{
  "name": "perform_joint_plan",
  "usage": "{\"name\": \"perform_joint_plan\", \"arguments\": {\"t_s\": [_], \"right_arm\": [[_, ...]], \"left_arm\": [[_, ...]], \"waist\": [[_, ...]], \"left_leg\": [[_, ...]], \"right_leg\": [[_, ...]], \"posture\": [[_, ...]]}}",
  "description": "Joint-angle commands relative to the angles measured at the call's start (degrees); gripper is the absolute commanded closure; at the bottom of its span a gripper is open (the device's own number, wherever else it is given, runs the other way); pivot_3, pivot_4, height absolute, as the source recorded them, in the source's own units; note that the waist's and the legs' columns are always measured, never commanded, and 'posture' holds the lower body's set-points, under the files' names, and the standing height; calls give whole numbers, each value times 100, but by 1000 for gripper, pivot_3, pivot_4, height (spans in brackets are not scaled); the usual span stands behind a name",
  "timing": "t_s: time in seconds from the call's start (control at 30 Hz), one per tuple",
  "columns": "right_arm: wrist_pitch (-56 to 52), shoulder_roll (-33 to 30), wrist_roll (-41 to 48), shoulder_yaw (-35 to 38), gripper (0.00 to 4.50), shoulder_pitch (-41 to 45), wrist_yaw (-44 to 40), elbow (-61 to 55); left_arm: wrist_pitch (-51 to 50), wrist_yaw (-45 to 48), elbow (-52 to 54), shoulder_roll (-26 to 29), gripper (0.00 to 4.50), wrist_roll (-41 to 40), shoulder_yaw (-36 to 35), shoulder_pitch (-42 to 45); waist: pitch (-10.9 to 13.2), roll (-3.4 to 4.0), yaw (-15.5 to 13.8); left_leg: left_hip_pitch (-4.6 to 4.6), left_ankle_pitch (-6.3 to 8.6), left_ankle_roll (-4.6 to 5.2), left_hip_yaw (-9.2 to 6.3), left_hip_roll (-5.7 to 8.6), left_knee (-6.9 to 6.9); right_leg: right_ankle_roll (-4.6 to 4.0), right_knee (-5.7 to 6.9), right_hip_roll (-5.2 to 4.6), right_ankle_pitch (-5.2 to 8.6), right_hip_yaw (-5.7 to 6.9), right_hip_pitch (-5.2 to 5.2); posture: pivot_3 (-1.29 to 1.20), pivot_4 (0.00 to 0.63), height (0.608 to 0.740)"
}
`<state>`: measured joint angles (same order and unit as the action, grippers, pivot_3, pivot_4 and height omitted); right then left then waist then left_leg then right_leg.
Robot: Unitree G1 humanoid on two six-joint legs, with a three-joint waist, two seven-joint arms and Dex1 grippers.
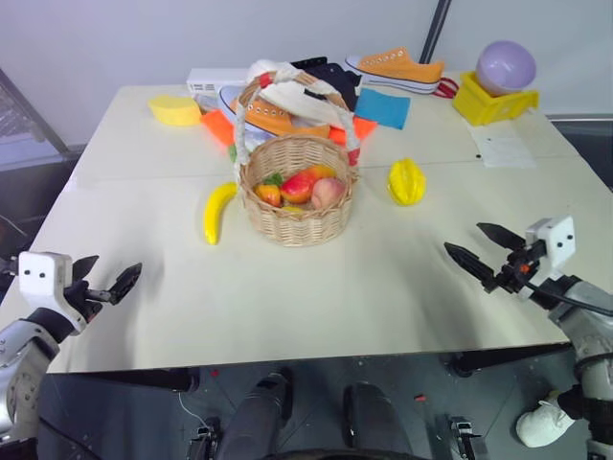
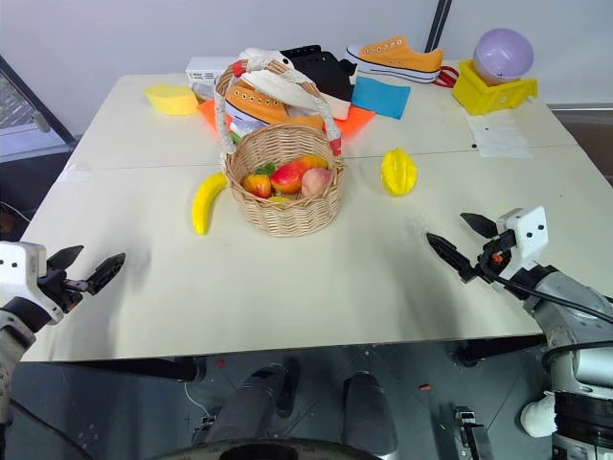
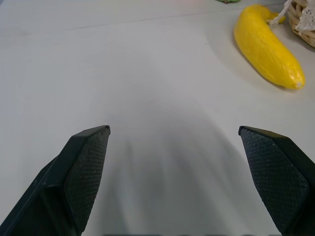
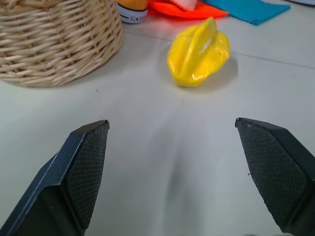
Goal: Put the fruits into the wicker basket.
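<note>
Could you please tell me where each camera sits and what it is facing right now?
Head views: look forward and down over the table, basket between banana and starfruit; left gripper and right gripper open.
Left wrist: along its fingers toward the banana.
Right wrist: toward starfruit and basket.
Shared: both fruits, basket.

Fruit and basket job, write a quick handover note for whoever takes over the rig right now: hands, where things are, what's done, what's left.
Left hand: open, empty, low over the near left of the table.
Right hand: open, empty, over the near right.
Wicker basket: mid-table, already holding several small red and orange fruits.
Banana: on the table just left of the basket.
Starfruit: on the table to the basket's right, apart from it.
Done: neither yellow fruit moved in yet.
Left: pick up the banana and the starfruit and place both in the basket; each lies on the side of its nearer hand.
</note>
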<state>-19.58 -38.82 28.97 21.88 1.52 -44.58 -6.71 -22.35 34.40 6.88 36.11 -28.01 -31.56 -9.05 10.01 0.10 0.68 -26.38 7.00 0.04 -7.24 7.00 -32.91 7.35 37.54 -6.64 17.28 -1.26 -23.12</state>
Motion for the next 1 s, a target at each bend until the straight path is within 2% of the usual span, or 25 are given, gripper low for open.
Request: {"name": "perform_joint_plan", "arguments": {"t_s": [0.03,0.2,0.37,0.53,0.77,1.0], "right_arm": [[48,46,28,-18,198,160,65,-128],[16,93,79,-144,198,215,94,-252],[-175,168,160,-467,198,278,129,-782],[-771,133,557,-932,198,637,129,-1667],[-1615,160,540,-2130,198,1322,378,-2821],[-1857,360,423,-2567,198,1844,663,-2941]], "left_arm": [[-27,-56,146,54,0,19,-96,-64],[-209,-322,239,-10,0,4,71,249],[-757,-675,459,31,0,-60,465,978],[-1486,-1139,723,44,0,200,1227,1915],[-2960,-1941,-120,-142,0,717,2122,3758],[-3726,-1967,-769,-322,0,1043,2809,4626]], "waist": [[0,0,0],[0,-1,-17],[0,-1,-14],[1,-2,-7],[4,-9,-11],[10,-23,-9]], "left_leg": [[0,0,0,0,0,0],[-1,0,0,0,0,0],[-1,0,0,-2,2,0],[0,-1,1,-2,2,-1],[-3,-1,2,-9,3,-7],[-3,-3,1,-9,4,-8]], "right_leg": [[0,-1,0,0,0,0],[0,-4,0,0,3,1],[2,-5,0,-2,6,2],[5,-4,5,-3,6,0],[15,-3,12,-8,18,0],[36,-2,16,-20,19,1]], "posture": [[0,150,740],[0,150,740],[0,150,740],[0,150,740],[0,150,740],[0,150,740]]}}
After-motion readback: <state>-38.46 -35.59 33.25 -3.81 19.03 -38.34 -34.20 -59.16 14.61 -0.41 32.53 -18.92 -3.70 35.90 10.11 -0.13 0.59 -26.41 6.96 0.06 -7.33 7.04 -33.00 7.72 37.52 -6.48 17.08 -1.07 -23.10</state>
